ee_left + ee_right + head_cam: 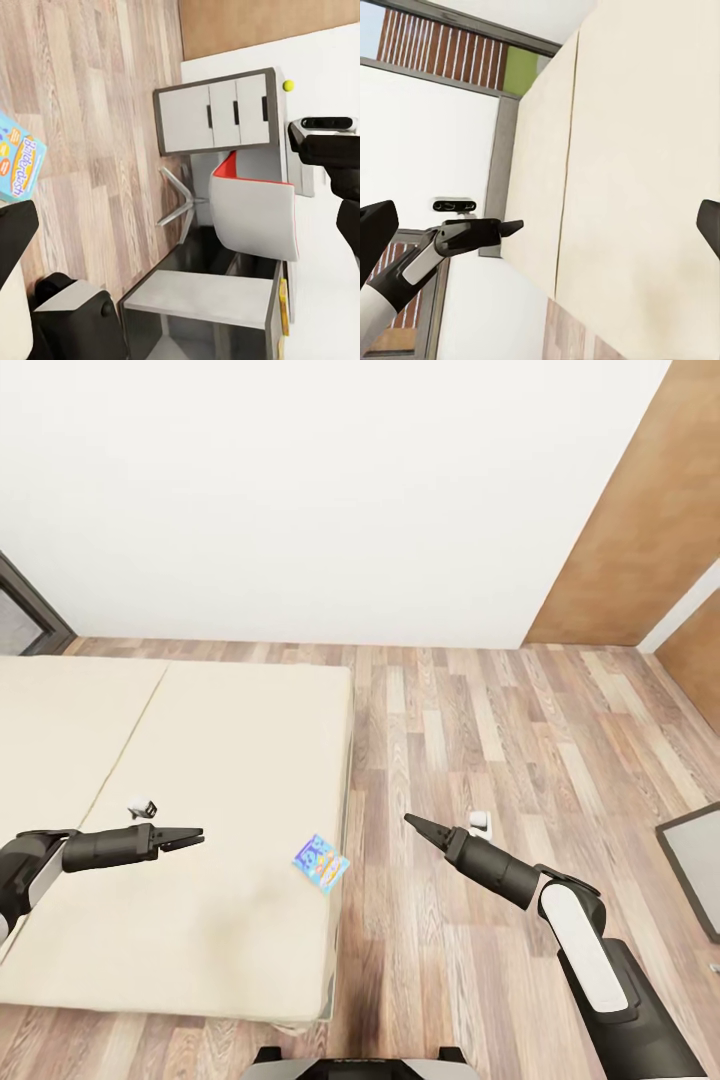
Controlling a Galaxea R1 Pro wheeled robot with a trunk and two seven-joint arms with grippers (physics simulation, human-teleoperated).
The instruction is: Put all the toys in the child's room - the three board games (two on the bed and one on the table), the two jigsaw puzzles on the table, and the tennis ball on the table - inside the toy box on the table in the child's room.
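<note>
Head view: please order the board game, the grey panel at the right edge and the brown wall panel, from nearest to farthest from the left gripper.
Measured from the left gripper:
1. Board game: on the bed near its right edge, just past the fingertips.
2. Grey panel: on the floor at the far right.
3. Brown wall panel: upper right, at the room's far side.

Pretty bright and even in here, soft light with no glare anywhere. Shadows are faint, just soft dark patches on the bed (pixel 200 780) and on the floor (pixel 520 760) in front of me. Everything's sharp, though the head view stretches toward its corners.
</note>
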